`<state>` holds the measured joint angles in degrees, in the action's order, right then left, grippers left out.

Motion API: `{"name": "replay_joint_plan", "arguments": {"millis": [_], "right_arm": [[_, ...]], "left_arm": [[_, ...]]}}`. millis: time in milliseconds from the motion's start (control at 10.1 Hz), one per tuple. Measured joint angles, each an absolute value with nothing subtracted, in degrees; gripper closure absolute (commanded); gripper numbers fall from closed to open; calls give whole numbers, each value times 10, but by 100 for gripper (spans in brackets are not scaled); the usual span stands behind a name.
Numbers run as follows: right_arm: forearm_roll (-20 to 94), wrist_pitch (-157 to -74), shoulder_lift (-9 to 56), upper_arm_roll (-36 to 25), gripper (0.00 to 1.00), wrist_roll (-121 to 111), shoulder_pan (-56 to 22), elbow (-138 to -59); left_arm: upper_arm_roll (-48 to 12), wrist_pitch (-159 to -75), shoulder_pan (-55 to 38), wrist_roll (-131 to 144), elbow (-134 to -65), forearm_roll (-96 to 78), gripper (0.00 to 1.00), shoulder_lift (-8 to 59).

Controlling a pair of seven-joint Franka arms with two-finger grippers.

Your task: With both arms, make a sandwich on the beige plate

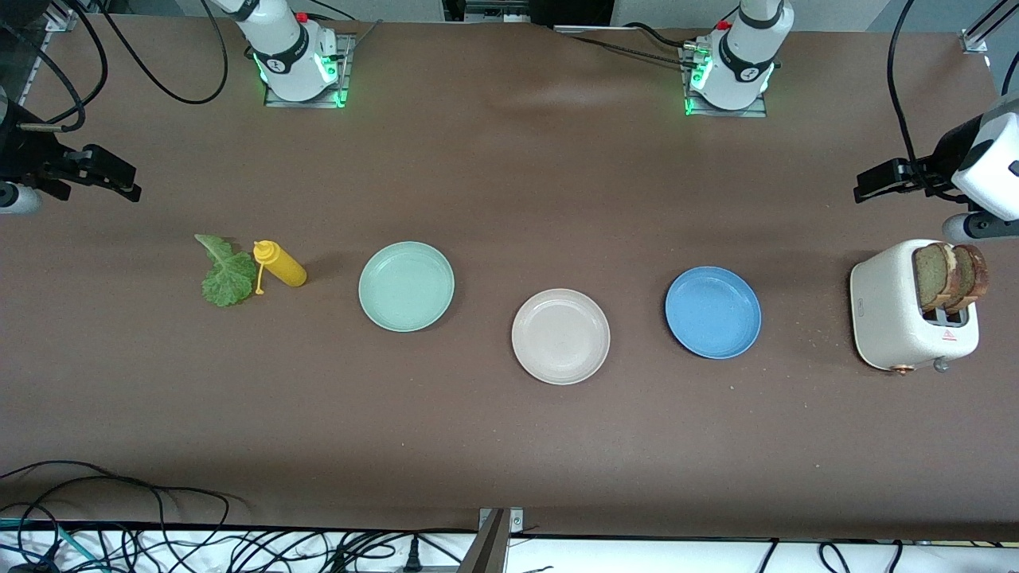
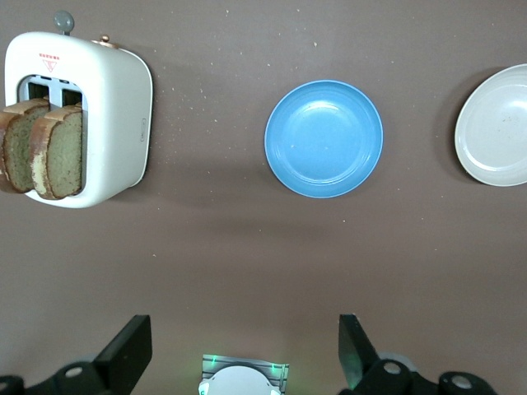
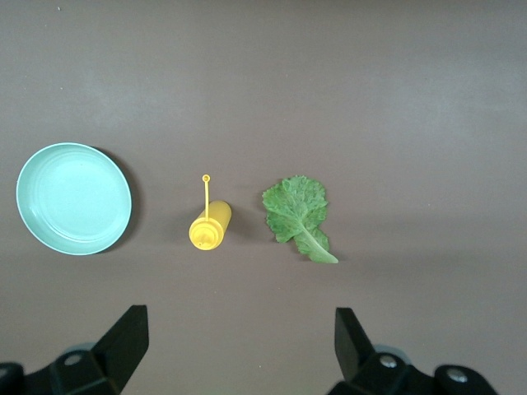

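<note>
The beige plate [image 1: 560, 336] lies empty mid-table; its edge also shows in the left wrist view [image 2: 498, 127]. Two bread slices [image 1: 947, 274] stand in a white toaster [image 1: 892, 318] at the left arm's end, also in the left wrist view [image 2: 45, 148]. A green lettuce leaf [image 1: 224, 274] lies at the right arm's end and shows in the right wrist view [image 3: 296, 210]. My left gripper [image 1: 876, 181] is open and empty, high over the table by the toaster. My right gripper [image 1: 119, 177] is open and empty, high over the table by the lettuce.
A mint-green plate [image 1: 406, 286] and a blue plate [image 1: 713, 312] flank the beige plate, both empty. A yellow squeeze bottle [image 1: 280, 264] stands upright beside the lettuce. Cables run along the table edge nearest the front camera.
</note>
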<state>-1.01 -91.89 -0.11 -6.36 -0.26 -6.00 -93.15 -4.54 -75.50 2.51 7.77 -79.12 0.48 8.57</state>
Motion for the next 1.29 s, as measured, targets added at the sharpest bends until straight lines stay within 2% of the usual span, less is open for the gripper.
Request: {"name": "replay_joint_plan", "arguments": {"millis": [891, 1287], "right_arm": [[-10, -918, -3, -64, 0, -3, -60, -932], [-10, -917, -3, -64, 0, -3, -60, -932]], "left_arm": [[-45, -757, 27, 74, -791, 5, 0, 87], [-42, -790, 57, 26, -794, 36, 0, 123]]}}
